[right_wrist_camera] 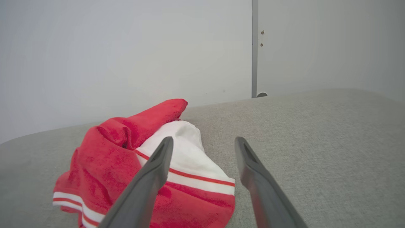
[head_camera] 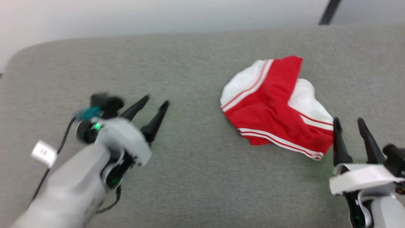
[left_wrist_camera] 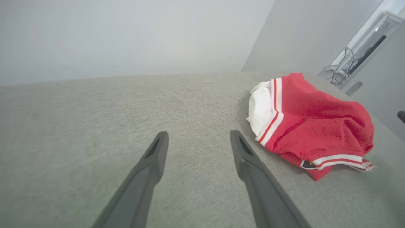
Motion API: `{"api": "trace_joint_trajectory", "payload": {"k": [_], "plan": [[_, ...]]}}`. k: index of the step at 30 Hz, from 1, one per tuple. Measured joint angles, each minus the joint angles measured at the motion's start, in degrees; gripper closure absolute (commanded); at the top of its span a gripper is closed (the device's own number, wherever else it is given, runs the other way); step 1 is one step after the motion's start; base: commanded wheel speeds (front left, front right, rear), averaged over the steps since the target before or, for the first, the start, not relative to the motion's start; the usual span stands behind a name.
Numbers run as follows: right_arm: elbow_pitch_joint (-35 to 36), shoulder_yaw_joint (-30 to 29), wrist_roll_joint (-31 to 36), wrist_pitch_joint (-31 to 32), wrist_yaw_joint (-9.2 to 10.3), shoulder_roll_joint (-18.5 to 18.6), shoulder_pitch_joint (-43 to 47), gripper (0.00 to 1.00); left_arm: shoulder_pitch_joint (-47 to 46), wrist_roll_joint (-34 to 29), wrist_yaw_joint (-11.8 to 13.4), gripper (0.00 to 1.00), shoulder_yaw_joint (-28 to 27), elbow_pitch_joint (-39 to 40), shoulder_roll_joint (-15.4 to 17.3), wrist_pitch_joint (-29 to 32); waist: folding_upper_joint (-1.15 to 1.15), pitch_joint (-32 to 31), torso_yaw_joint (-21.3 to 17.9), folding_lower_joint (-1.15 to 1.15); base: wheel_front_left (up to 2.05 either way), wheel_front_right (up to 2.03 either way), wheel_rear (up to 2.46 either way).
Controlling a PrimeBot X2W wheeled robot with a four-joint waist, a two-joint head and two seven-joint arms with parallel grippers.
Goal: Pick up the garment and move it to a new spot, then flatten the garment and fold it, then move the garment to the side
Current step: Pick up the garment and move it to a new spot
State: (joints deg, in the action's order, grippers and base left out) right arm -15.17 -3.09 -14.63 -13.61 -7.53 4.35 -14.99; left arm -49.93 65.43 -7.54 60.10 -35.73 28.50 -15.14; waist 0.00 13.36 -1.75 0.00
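the left gripper (head_camera: 156, 99) hangs over bare grey fabric surface (head_camera: 190, 57), fingers spread and empty, well apart from the work, which probably leaves room to the side. the right gripper (head_camera: 348, 120) is spread too and holds nothing. one finger sits just beside the near edge of the red shirt (head_camera: 272, 104), likely placed to take that hem. the shirt lies right of the middle in a loose bundle, white sleeve ends turned in, free of both.

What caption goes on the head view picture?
Open left gripper and open right gripper flank the bunched red garment on grey fabric.
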Motion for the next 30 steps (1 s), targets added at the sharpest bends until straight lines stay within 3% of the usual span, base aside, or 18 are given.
{"api": "trace_joint_trajectory", "payload": {"k": [9,17,24,30], "plan": [[2.1,-3.23,0.53,2.63,0.0,1.32,6.57,0.0,20.3,-13.01,0.0,0.0,-25.8,1.68,-0.07,0.01,0.0,-5.54,6.08,0.0,0.0,0.0,0.0],[3.74,-5.2,0.54,3.85,0.0,1.94,10.54,0.0,35.37,-24.72,0.63,0.0,-46.01,8.62,-2.4,0.01,0.0,-9.81,8.0,0.0,0.0,0.0,0.0],[4.42,-6.2,0.52,4.31,0.0,2.55,13.04,0.0,44.64,-34.54,1.85,0.0,-55.39,15.46,-5.53,0.0,0.0,-12.07,7.32,0.0,0.0,0.0,0.0],[4.89,-6.36,0.46,4.65,0.0,2.83,13.34,0.0,48.43,-40.67,1.98,0.0,-59.18,20.37,-6.9,0.0,0.0,-13.39,6.32,0.0,0.0,0.0,0.0]]}}
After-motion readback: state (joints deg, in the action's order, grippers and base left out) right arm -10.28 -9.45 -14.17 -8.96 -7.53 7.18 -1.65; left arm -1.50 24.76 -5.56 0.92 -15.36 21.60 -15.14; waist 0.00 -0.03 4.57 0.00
